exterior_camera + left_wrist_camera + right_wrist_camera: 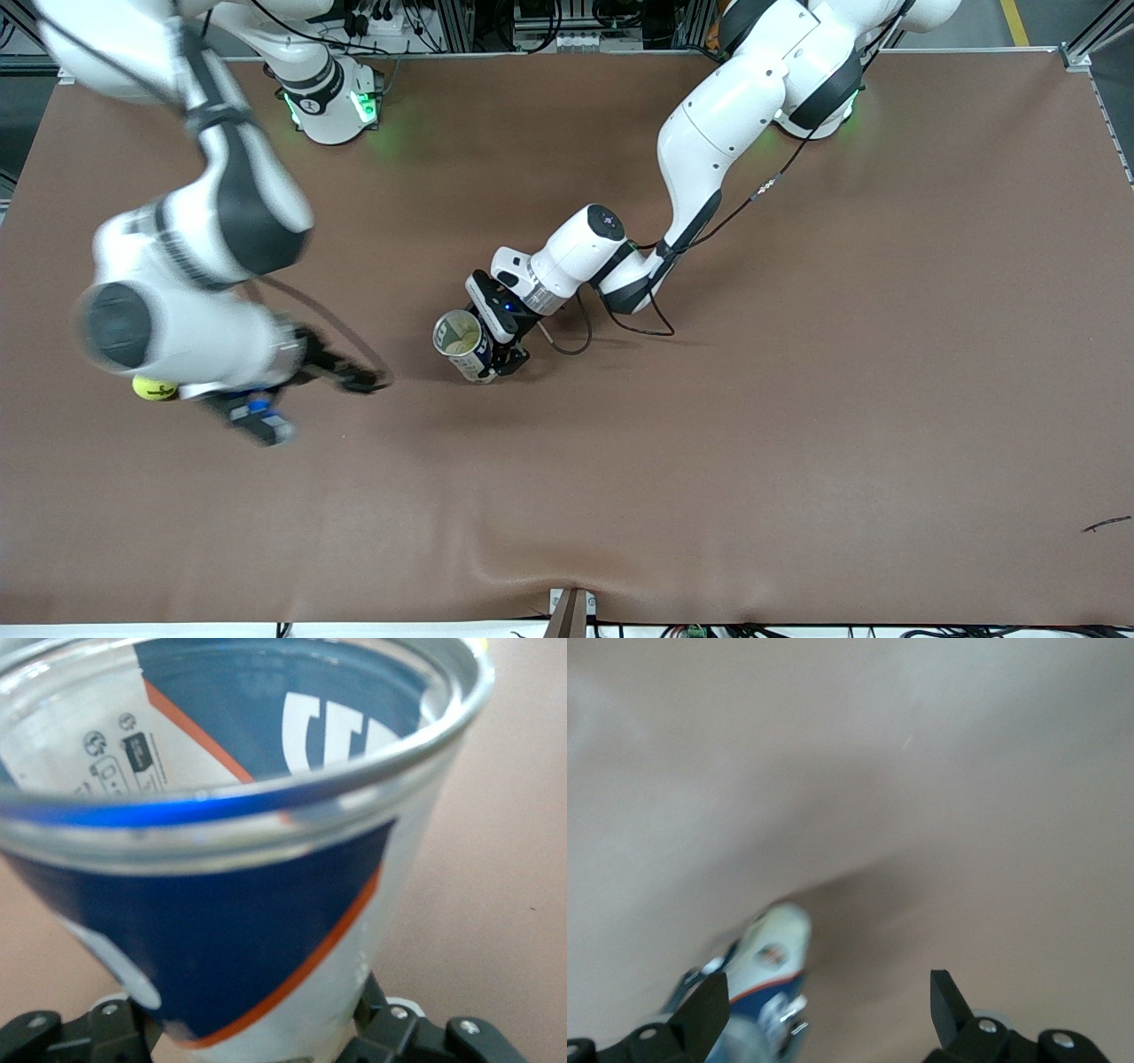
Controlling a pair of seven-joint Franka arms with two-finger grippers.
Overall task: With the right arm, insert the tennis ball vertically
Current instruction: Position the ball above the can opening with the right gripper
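Note:
A yellow tennis ball (pixel 153 388) lies toward the right arm's end of the table, partly hidden under the right arm's blurred forearm. My right gripper (pixel 359 381) (pixel 828 988) is over the bare table between the ball and the can, open, with nothing between its fingers. A blue and white tennis ball can (pixel 465 344) (pixel 266 859) (pixel 775 957) stands near the table's middle, mouth up and tilted toward the front camera. My left gripper (pixel 507 359) (pixel 266 1032) is shut on the can's lower part. I see no ball inside the can.
The brown table mat (pixel 709 461) is wrinkled at its front edge near a clamp (pixel 571 611). A black cable (pixel 611 323) loops on the table beside the left arm's wrist. A small dark mark (pixel 1106 525) lies near the front corner at the left arm's end.

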